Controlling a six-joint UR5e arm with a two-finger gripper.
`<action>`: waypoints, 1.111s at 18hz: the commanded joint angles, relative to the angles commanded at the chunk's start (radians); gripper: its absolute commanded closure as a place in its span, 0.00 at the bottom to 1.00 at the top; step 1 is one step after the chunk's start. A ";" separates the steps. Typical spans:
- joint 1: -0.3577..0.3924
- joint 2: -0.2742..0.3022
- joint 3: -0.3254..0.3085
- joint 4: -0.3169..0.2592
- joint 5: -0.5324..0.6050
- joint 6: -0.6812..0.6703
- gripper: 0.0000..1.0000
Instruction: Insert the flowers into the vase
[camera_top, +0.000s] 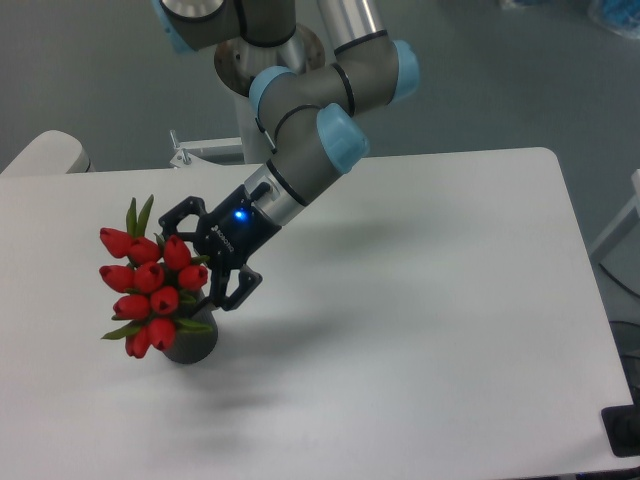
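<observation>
Flowers (152, 290) standing in the vase (190, 345), claw (205, 255) spread just beside them, apparently letting go.

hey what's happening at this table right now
A single robot arm's end effector is right beside a bunch of red tulip buds with green leaves. The bunch sits in a small dark grey cylindrical vase on the white table. Its fingers look spread, so the flowers appear released.

Single fixed camera, high front, overlooking the table (450, 300).
</observation>
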 joint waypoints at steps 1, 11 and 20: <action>0.011 0.002 0.002 0.002 0.000 0.003 0.00; 0.182 0.054 0.058 -0.014 0.132 0.092 0.00; 0.248 0.028 0.193 -0.064 0.467 0.241 0.00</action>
